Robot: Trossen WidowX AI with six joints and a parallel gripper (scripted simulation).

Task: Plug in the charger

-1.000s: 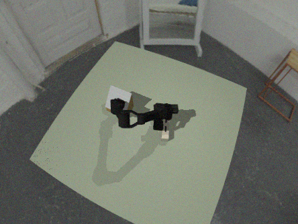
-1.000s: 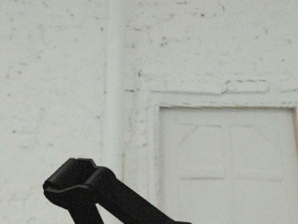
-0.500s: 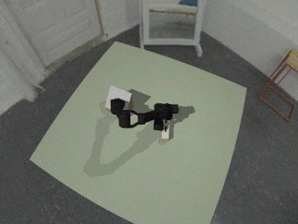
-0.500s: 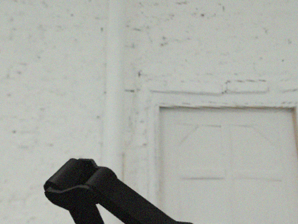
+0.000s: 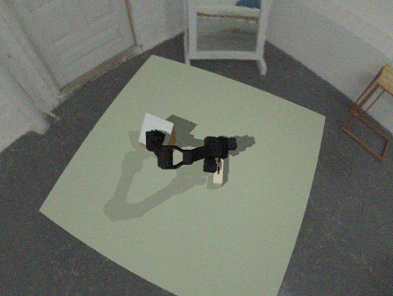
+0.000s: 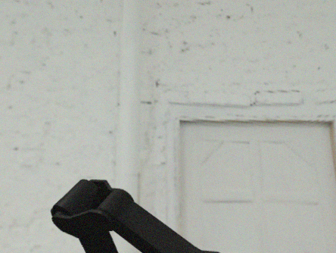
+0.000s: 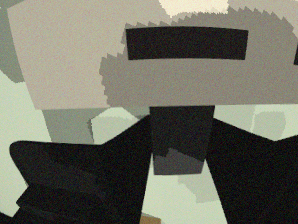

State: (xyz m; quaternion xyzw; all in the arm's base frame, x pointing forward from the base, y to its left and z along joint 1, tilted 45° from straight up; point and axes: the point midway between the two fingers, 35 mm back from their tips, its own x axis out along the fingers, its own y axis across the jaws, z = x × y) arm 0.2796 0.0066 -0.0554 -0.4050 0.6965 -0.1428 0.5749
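White brick walls and a grey floor frame the pale green bench [image 5: 248, 222], where the cream power strip [image 5: 218, 175] lies directly under the tool [image 7: 178, 163]. Pinched in the tool, the dark charger [image 7: 180, 132] hangs just before the strip's face with its prongs hidden. One long dark slot [image 7: 188, 43] runs crosswise beyond it; I judge the push must go straight ahead.
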